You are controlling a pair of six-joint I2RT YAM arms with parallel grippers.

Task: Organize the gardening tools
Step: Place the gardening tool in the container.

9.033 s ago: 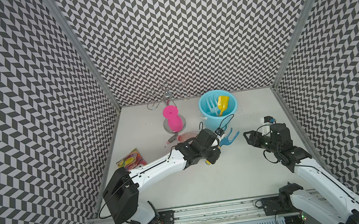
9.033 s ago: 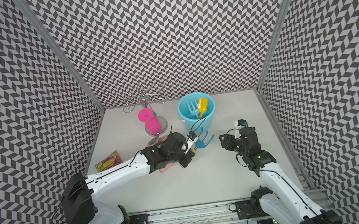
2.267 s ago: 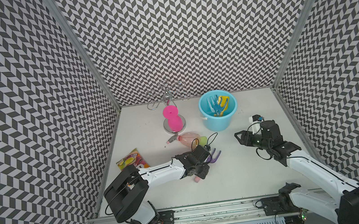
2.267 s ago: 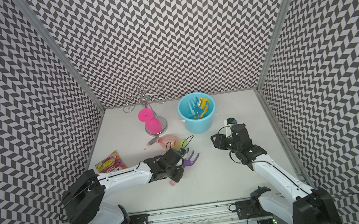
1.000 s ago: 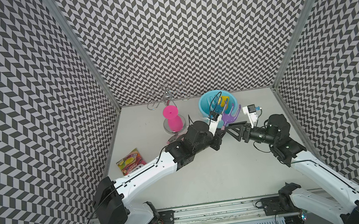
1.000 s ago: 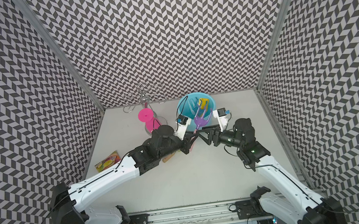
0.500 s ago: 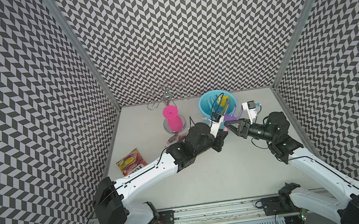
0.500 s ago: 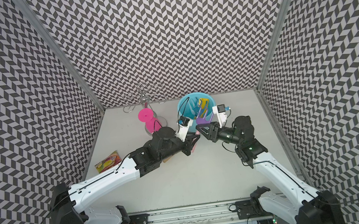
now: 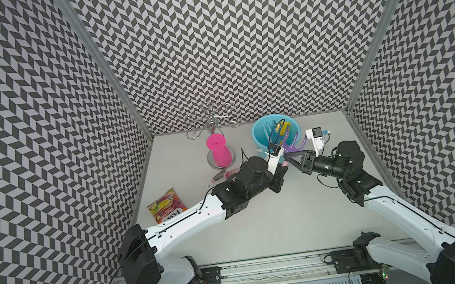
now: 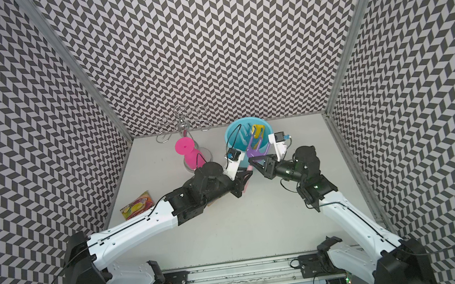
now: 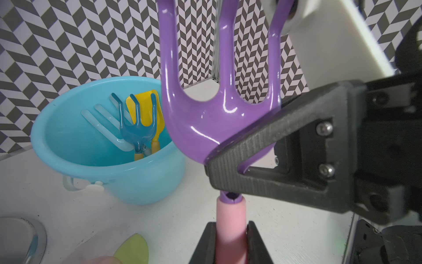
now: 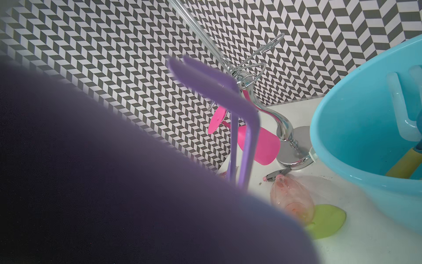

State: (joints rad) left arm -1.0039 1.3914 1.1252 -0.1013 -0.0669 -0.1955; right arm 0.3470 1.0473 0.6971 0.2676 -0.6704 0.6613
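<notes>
Over the white desk [image 9: 260, 219], we are pinching the purple fork [image 11: 205, 118] with both: left end effector [image 11: 230, 226] on its handle, right end effector [image 9: 289, 159] on its head, blue bucket [image 11: 137, 180] just beside.

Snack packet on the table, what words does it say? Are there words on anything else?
"FRUITS": on the snack packet, in a top view.
"FOX": on the same packet; any further letters are unclear.
Its smaller print is too small to read.
No readable text on anything else.
</notes>
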